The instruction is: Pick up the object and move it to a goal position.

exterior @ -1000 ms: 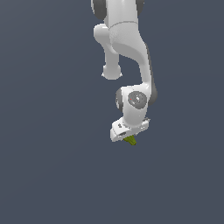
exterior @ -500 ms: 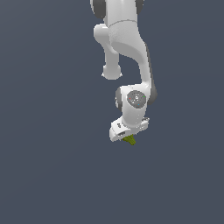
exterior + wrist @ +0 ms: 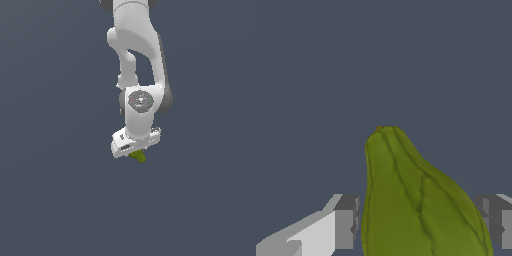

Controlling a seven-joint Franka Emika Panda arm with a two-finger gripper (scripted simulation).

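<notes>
The white Panda arm (image 3: 137, 55) hangs down from the top of the exterior view, wrist bent low over a plain slate-grey floor (image 3: 50, 200). Its gripper (image 3: 137, 154) holds the olive-green pear-like object (image 3: 138, 157), which pokes out just below the hand. In the wrist view the ridged green object (image 3: 411, 200) sits between the two grey fingertips (image 3: 346, 222), the jaws closed against its sides. Bare grey surface stretches on every side to the picture's edges.
</notes>
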